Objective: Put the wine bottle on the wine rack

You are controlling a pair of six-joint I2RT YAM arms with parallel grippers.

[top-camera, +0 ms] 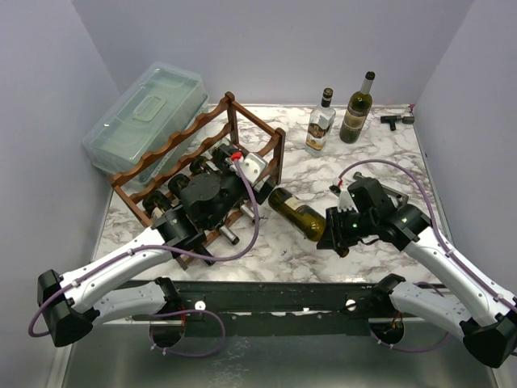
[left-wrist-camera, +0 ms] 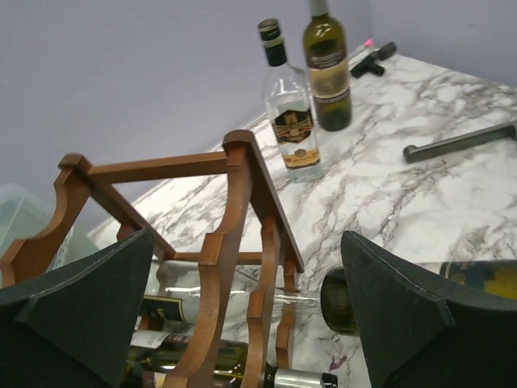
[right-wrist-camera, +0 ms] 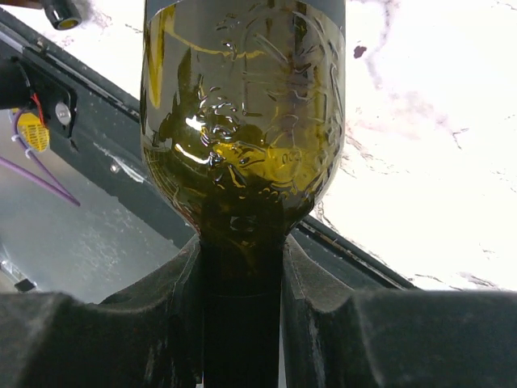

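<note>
Reddish-brown wine rack (top-camera: 202, 162) at left of counter (top-camera: 388, 174) | left end effector (left-wrist-camera: 246, 311) spread wide, empty, over rack's right end | wine bottle (top-camera: 297, 212) held sideways above mid-counter, base toward rack | right end effector (right-wrist-camera: 242, 315) clamped on its neck

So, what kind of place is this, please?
Probably a robot test bench, not a home: a left arm and a right arm bolted at the edge of a marble-patterned table, plain walls close around it, and a wine rack.
</note>
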